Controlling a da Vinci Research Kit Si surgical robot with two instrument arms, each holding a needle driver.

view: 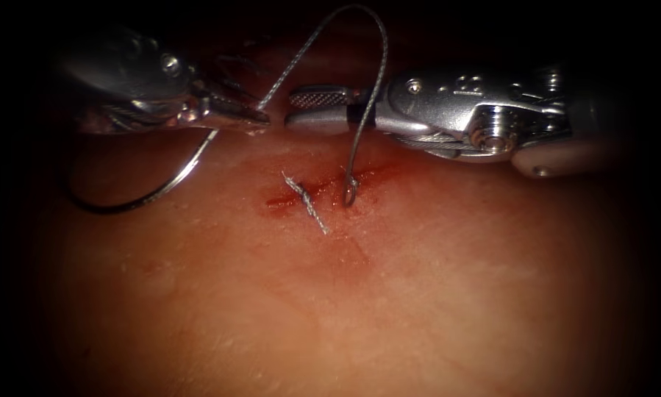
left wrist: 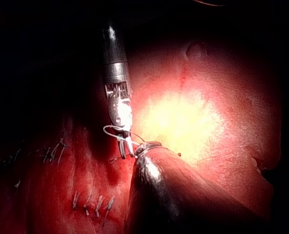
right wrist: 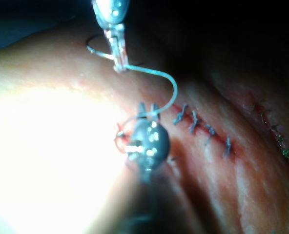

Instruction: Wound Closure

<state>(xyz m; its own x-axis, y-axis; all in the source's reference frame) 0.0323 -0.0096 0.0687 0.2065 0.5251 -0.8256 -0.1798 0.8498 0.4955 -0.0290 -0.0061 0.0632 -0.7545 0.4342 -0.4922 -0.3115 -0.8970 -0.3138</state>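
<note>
Two tools hang over the tissue (view: pixel 418 294). The left pincer (view: pixel 253 115) is clamped on the one curved needle (view: pixel 154 192) near its thread end; the needle sweeps down to the left, clear of the tissue. One thread (view: pixel 370 81) arches from there over the right pincer (view: pixel 319 108), whose jaws stand apart holding nothing, and enters the cut (view: pixel 330 187). One tied stitch (view: pixel 306 202) crosses the cut just left of it
</note>
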